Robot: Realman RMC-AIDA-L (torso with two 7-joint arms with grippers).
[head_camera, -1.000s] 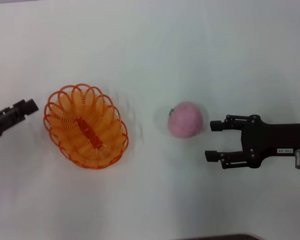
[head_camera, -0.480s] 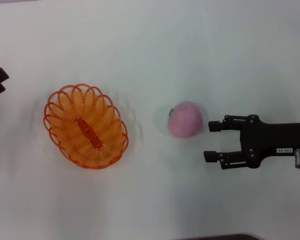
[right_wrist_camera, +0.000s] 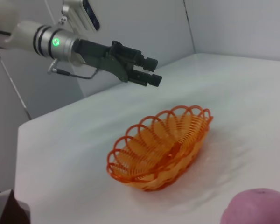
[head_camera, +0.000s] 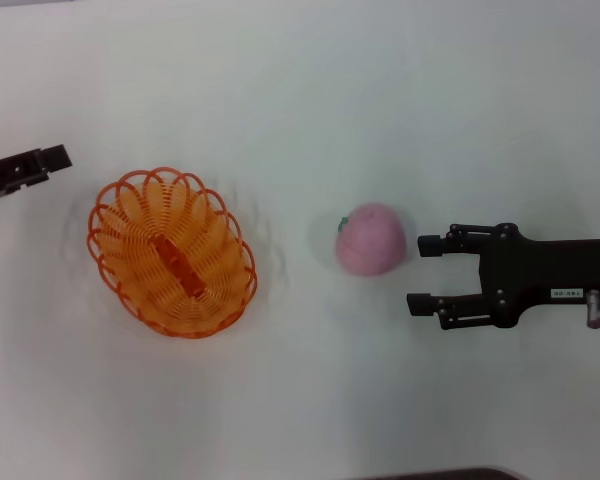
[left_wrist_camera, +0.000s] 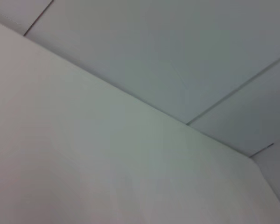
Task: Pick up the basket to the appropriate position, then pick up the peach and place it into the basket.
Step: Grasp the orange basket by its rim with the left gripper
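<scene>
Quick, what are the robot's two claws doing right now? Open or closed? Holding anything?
Left gripper: open, holding nothing, raised beyond the basket.
Right gripper: open, empty, right beside the peach.

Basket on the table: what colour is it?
Bright orange, looped strands all over; the basket shows best in the right wrist view.

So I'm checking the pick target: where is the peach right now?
In the head view, the round pale pink peach sits on the white table, right of the oval orange plastic basket, just ahead of the open right hand.
</scene>
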